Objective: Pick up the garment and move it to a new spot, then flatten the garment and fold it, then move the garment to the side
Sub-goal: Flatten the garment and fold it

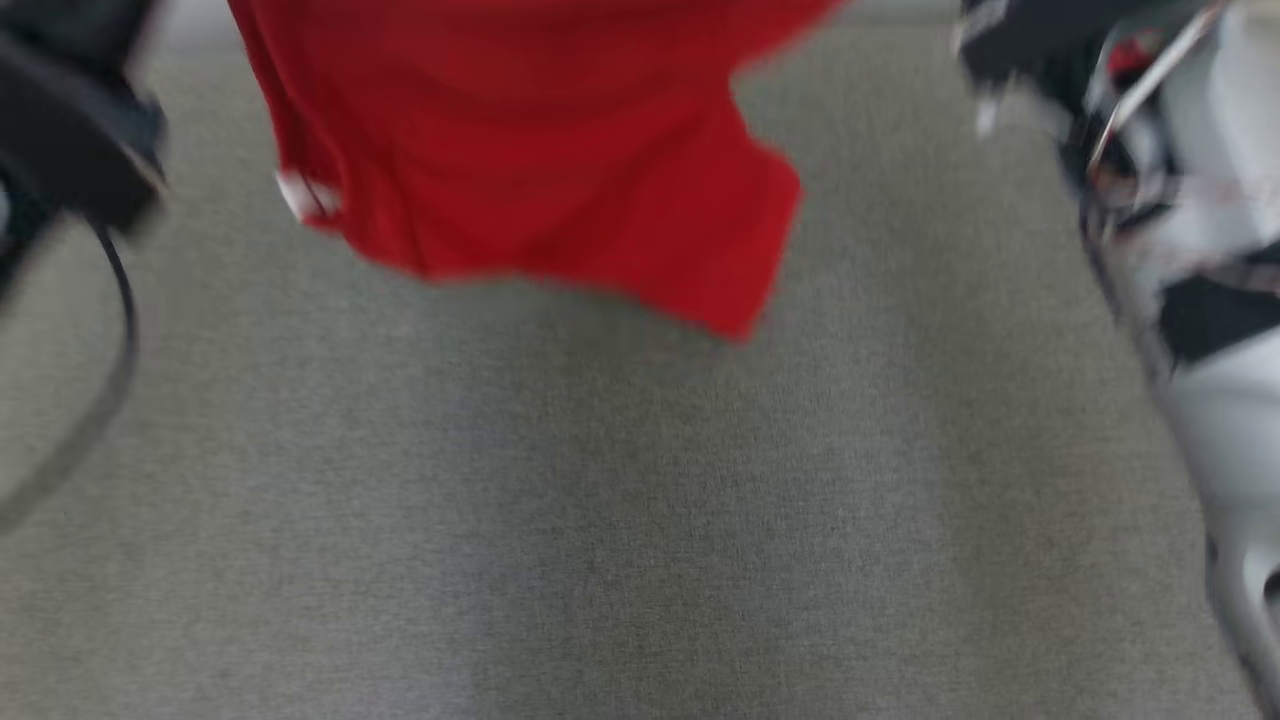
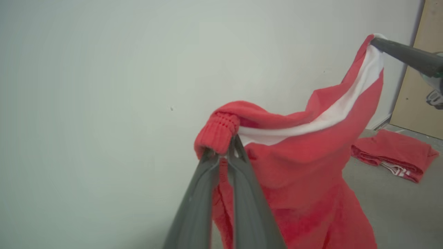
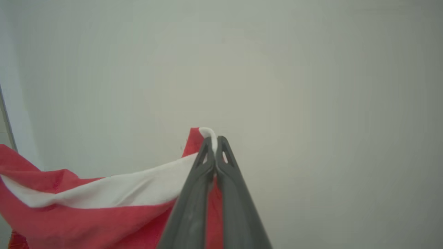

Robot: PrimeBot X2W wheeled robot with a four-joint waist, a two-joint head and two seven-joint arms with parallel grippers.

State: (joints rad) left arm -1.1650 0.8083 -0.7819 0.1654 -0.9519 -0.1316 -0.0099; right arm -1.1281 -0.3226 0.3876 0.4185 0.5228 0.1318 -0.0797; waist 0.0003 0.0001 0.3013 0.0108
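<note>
Grippers, two of them, share one red garment [image 2: 304, 162], which hangs in the air between them. The jaws of the left gripper [image 2: 221, 150] are all but closed on a ribbed cuff that bulges just past the fingertips, and the cloth drops away below and to the right of them. The right gripper [image 3: 214, 141] is clamped fully on the edge that carries the single white stripe, with fabric trailing off to its left and downward. Between the two grips the stripe sags in one shallow curve. Below the cloth lies one grey surface [image 1: 640, 520]; the blurred head view does not settle whether the hem touches it. One folded red garment [image 2: 391, 157] lies on that surface, beyond the left gripper and off to its right.
</note>
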